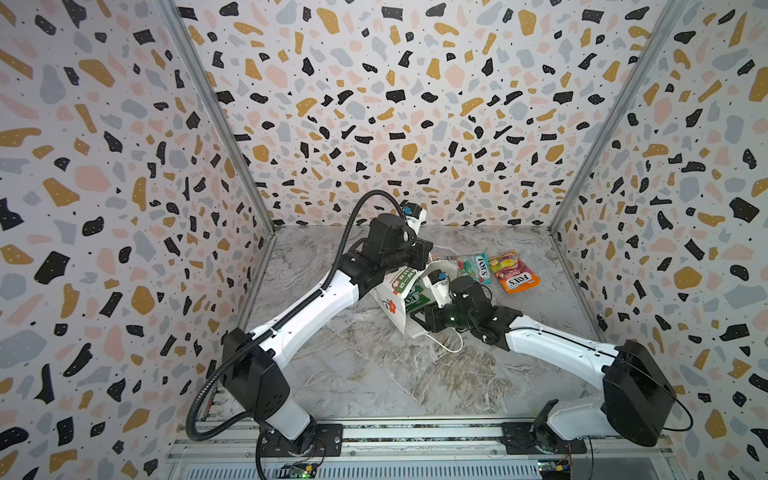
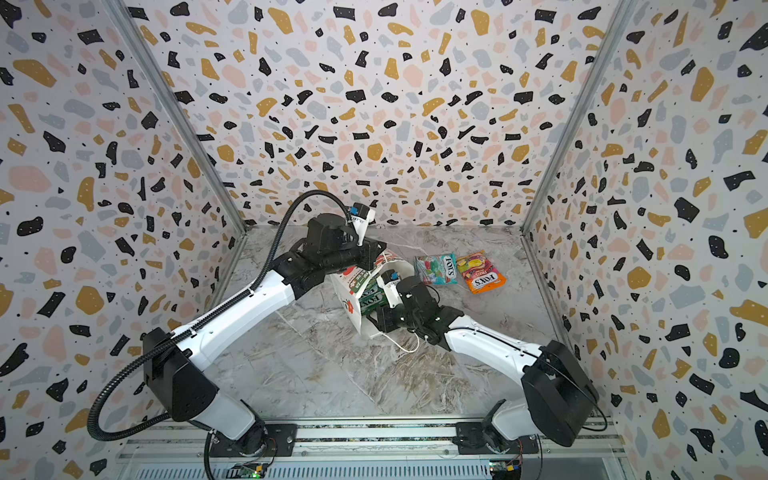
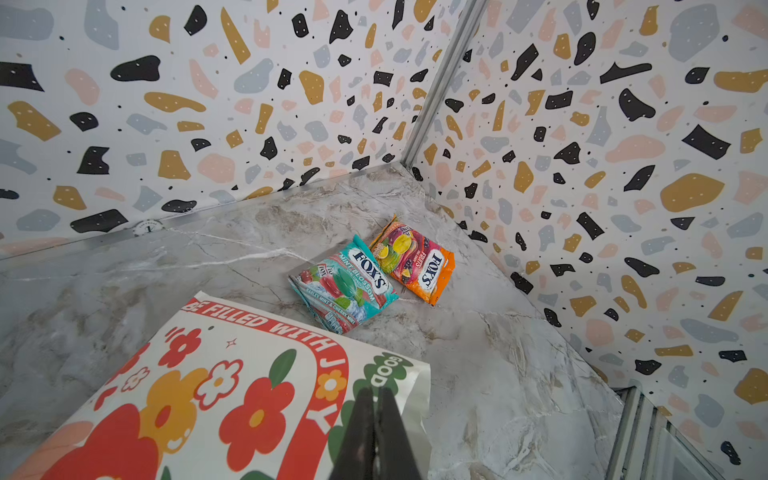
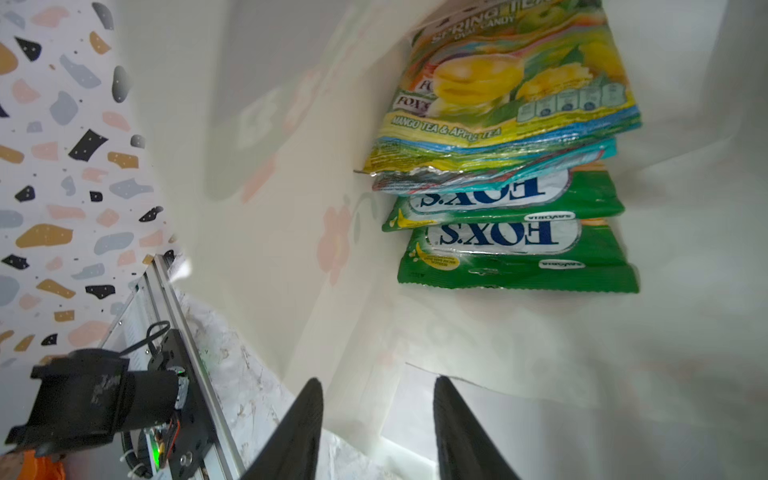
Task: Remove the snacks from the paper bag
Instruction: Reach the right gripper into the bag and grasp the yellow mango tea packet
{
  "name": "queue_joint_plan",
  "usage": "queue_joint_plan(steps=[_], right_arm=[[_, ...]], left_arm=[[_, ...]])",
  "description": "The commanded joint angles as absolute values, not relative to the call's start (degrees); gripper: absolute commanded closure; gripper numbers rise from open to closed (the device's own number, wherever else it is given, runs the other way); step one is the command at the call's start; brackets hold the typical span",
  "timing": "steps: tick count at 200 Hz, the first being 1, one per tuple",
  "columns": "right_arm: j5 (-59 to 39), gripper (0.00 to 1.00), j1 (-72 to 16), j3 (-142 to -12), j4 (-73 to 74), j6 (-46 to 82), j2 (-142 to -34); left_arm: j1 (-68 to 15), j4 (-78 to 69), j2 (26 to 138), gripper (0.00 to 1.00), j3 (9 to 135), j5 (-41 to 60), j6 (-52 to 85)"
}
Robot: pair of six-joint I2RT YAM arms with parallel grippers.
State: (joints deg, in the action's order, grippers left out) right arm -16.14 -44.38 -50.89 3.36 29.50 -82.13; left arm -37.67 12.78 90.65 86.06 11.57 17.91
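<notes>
Over on the left, the left gripper (image 3: 376, 432) has its fingers pressed together on an edge of the paper bag (image 3: 232, 374), pinching the printed paper and lifting that side off the table (image 1: 374, 374). The bag lies tipped over mid-table with its mouth facing the right arm. That pinch wants to stay firm and high. If it sags, the mouth probably collapses onto the reach.

Moving right, the right gripper (image 4: 378, 386) is just inside the mouth. Its fingers (image 4: 303, 424) are spread with only bare bag paper between them, gripping nothing. Deeper in sits a fanned stack of snacks, and the green packet (image 4: 515, 266) has its edge closest to the fingers.

That one looks like the pick. The gripper should slide in low along the bag wall and straddle only that sealed edge before closing. Glossy film is likely slippery, so a deep bite beats a tip nip. Two risks stand out: catching bag paper in the pinch, and dragging the packets above along with it. A straight pull back toward the mouth should avoid both.

Far right on the table, the teal-red packet (image 3: 345, 286) and orange packet (image 3: 415, 262) already lie flat side by side, clear of the bag. The open table near them looks a sensible drop spot.
</notes>
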Motion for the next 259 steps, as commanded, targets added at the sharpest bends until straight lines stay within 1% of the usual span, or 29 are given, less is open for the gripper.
queue_joint_plan(steps=[1, 22, 50, 82, 128, 183, 212, 232, 259], right_arm=[[-12.96, 0.56, -44.56, -53.59, 6.54, 34.85, -83.88], [-11.65, 0.57, -44.15, -55.52, 7.12, 37.07, -87.03], [-12.38, 0.59, -42.53, -57.84, 9.86, 41.37, -90.19], [-14.99, 0.61, -39.66, -59.50, 13.95, 47.58, -93.78], [-17.20, 0.64, -38.10, -61.70, 18.76, 53.69, -97.83], [-20.07, 0.65, -37.50, -64.54, 21.18, 56.07, -102.07], [-19.97, 0.65, -37.52, -65.72, 20.53, 56.68, -103.33], [-19.78, 0.62, -37.46, -66.13, 19.91, 57.31, -104.21], [-19.27, 0.61, -37.47, -66.23, 20.21, 57.58, -104.51]], left_arm=[[-37.97, 9.45, 89.17, 1.00, 85.60, 12.35, 18.71], [-37.97, 9.56, 89.34, 1.00, 85.72, 12.66, 18.72], [-37.97, 10.00, 89.25, 1.00, 85.89, 12.57, 18.41], [-37.97, 10.57, 89.06, 1.00, 85.87, 12.61, 18.20], [-37.97, 11.69, 88.82, 1.00, 86.29, 12.50, 17.67], [-37.97, 12.33, 88.93, 1.00, 86.47, 12.48, 17.49], [-37.97, 12.41, 89.03, 1.00, 86.65, 12.48, 17.40], [-37.97, 12.69, 89.21, 1.00, 87.09, 12.48, 17.32], [-37.97, 12.91, 89.24, 1.00, 87.28, 12.29, 17.14]])
